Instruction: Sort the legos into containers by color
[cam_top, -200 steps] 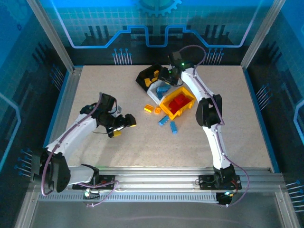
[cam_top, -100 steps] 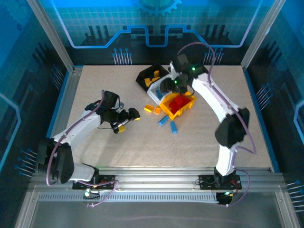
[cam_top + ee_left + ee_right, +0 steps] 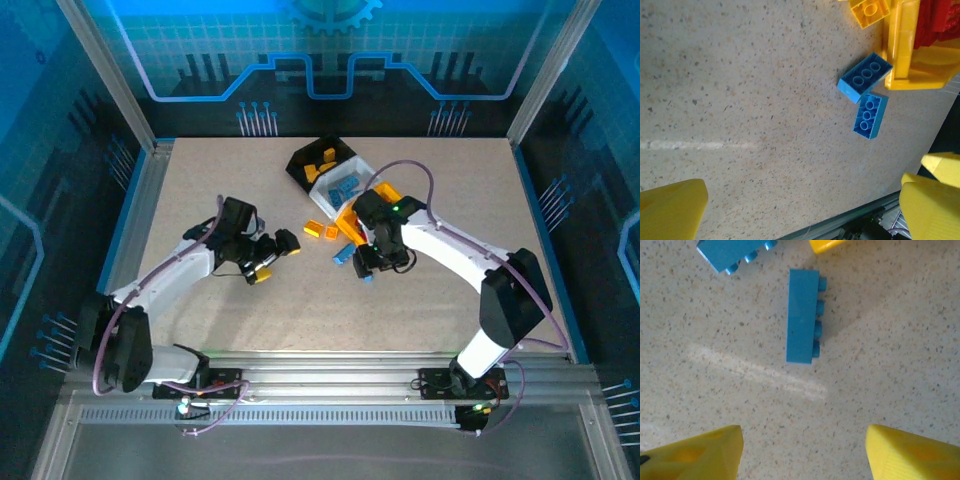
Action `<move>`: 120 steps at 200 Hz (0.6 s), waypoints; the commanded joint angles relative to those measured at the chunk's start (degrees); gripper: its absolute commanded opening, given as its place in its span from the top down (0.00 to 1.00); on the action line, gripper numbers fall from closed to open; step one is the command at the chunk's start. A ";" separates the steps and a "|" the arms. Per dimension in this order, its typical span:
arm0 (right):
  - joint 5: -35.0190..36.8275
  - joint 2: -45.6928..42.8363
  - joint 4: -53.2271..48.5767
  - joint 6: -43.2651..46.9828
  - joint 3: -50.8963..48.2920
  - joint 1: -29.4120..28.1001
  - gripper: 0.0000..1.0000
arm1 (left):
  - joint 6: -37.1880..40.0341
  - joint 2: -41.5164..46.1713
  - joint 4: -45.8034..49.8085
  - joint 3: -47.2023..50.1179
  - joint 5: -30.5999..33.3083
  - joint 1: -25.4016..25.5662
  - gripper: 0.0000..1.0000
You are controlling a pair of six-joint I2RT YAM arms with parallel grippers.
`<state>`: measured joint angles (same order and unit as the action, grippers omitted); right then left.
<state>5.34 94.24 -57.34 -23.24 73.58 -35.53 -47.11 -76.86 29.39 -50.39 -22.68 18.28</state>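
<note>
Top external: the containers (image 3: 322, 172) sit at upper centre of the tabletop (image 3: 200, 185). The left pincer (image 3: 275, 255) hovers left of centre. The right pincer (image 3: 368, 262) hangs over two blue bricks (image 3: 343, 255) just below the yellow bin (image 3: 347, 218).

Left wrist: the left pincer (image 3: 800, 210) is spread wide and empty. At upper right, two blue bricks (image 3: 865, 77) lie beside the yellow bin (image 3: 905, 45).

Right wrist: the right pincer (image 3: 802, 455) is spread and empty, with a blue brick (image 3: 803, 315) on its side above the gap.

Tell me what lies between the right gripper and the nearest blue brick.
Right wrist view: only bare speckled table, crossed by a pale streak, separates the right gripper from that blue brick.
</note>
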 commanded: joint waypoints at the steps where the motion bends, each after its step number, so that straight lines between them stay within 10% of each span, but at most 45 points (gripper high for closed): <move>1: 2.75 3.51 4.11 1.33 0.21 -0.89 0.34 | -1.50 2.53 -0.22 1.42 1.21 0.41 0.01; 120: 3.81 17.02 8.29 2.24 3.67 -1.01 0.49 | 2.08 2.44 4.00 -0.45 1.98 -0.24 0.01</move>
<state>8.58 109.69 -49.36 -21.19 75.66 -35.64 -47.09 -74.37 30.92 -49.52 -21.26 18.28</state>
